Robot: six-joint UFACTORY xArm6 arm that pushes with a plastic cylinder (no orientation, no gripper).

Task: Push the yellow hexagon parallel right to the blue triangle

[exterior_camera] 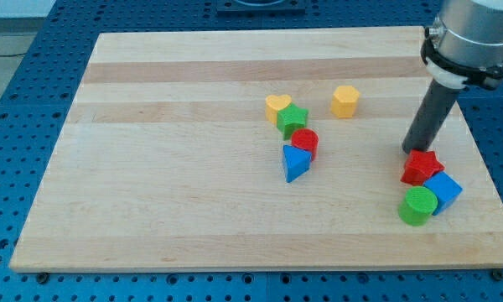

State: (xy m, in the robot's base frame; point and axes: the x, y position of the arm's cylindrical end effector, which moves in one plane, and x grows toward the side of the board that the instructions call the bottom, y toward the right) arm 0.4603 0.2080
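Nothing pushed yet: my tip (409, 151) (bare rod, nothing to grasp) sits at the red star's (421, 166) eleven o'clock, so next I approach the yellow hexagon (345, 101) from its twelve o'clock to shove it level with the blue triangle (295, 162).

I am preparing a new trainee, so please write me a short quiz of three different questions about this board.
1. True or false: my tip touches the yellow hexagon.
2. Which block lies directly against the blue triangle? A) red cylinder B) green cylinder C) blue cube
3. Fill in: my tip stands just above the red ____, at the view's right.

Key: 1 false, the tip is far to the hexagon's lower right. 2 A. 3 star.
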